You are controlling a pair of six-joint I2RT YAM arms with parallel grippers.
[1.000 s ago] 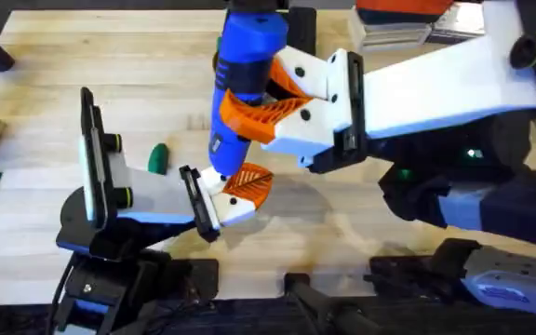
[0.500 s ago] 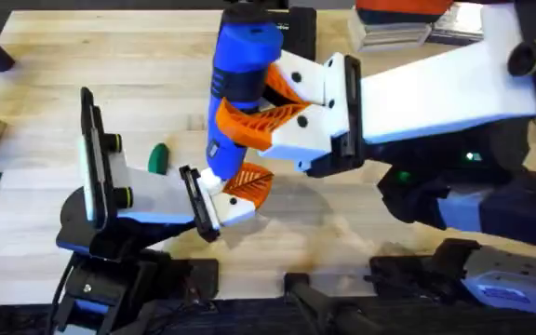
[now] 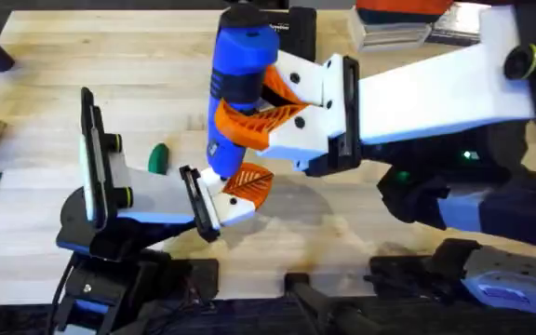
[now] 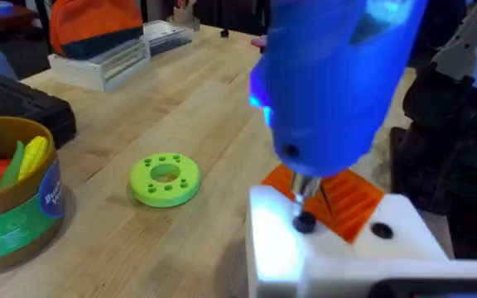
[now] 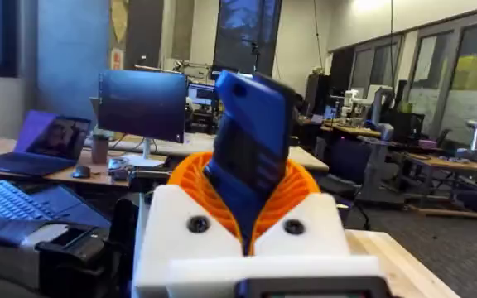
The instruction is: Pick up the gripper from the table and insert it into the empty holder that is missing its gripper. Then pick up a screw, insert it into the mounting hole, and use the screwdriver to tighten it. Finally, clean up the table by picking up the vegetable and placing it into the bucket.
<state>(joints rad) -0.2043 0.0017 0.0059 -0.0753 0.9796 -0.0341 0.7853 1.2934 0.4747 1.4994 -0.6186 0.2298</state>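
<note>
**Sam:** What is closest to us?

**Mia:** The left gripper [image 3: 235,194], low over the worktop [image 3: 110,56]. I cannot tell if it is open or closed.

**Sam:** Where is the finger piece?

**Mia:** The finger piece [image 3: 249,183] sits at the end of the left arm. It is white with an orange ribbed tip. From the left wrist, the orange part [image 4: 348,199] lies on the white block.

**Sam:** What is touching it?

**Mia:** The screwdriver [image 3: 242,65]. It is big and blue, and it stands almost straight up. Its thin metal tip points down onto a small dark screw [image 4: 305,222] in the white block.

**Sam:** Who holds the screwdriver?

**Mia:** The right gripper [image 3: 249,116]. It is closed tight around the screwdriver's lower part. In the right wrist view, the orange pads [image 5: 190,184] hug the blue body [image 5: 251,141] on both sides.

**Sam:** And the vegetable?

**Mia:** The vegetable [image 3: 159,158] lies on the worktop, just left of the left gripper. It is small and dark green. Nothing touches it.

**Sam:** What is farther off?

**Mia:** A bright green ring [image 4: 165,179] lies flat on the wood. Beside it stands the bucket [image 4: 11,217], with green, red and yellow toys inside. A black case [image 4: 15,103] sits behind the bucket.
</note>
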